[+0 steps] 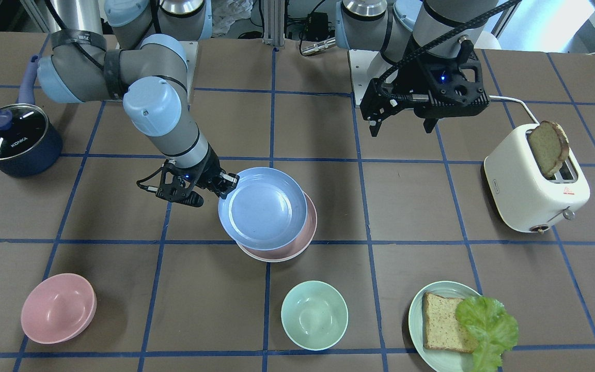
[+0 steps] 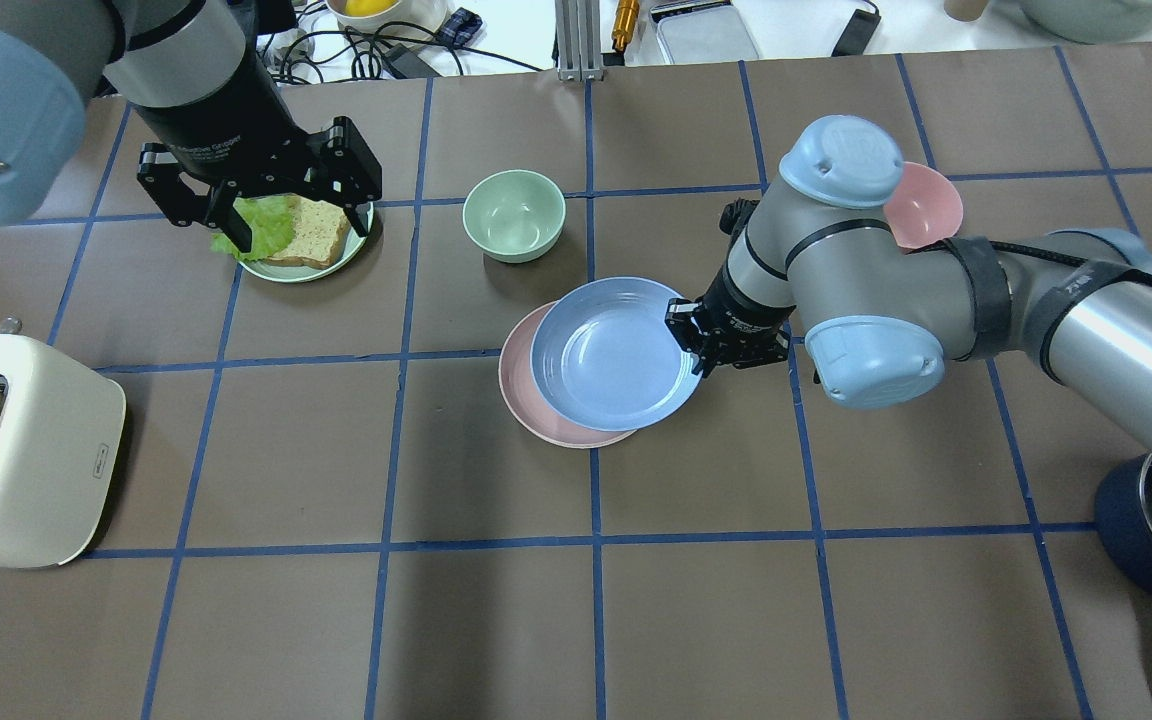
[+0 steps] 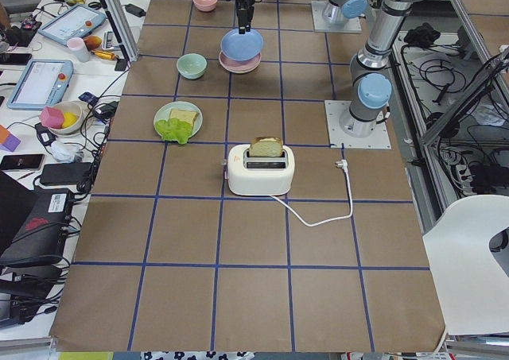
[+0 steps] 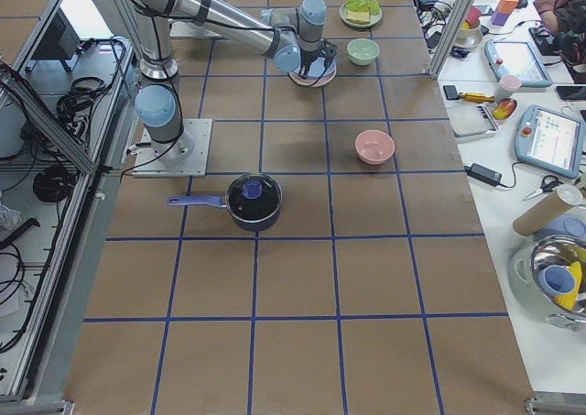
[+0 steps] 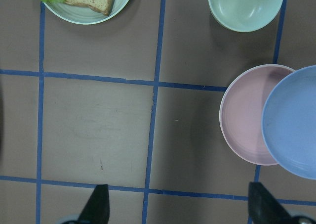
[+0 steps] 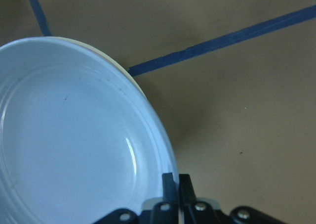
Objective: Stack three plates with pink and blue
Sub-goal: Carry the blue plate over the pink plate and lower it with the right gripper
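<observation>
My right gripper (image 1: 226, 187) is shut on the rim of the light blue plate (image 1: 261, 206) and holds it a little above the pale pink plate (image 1: 307, 231), offset toward the gripper's side. The overhead view shows the same grip (image 2: 698, 347) on the blue plate (image 2: 611, 350) over the pink plate (image 2: 519, 385). In the right wrist view the fingers (image 6: 170, 184) pinch the blue rim (image 6: 64, 145). My left gripper (image 2: 256, 200) is open and empty, high over bare table between the toaster and the pink plate.
A mint bowl (image 1: 314, 315), a pink bowl (image 1: 58, 308) and a pale green plate (image 1: 416, 315) with bread and lettuce stand along the far edge. A white toaster (image 1: 535, 183) with a bread slice is on my left, a dark lidded pot (image 1: 13, 137) on my right.
</observation>
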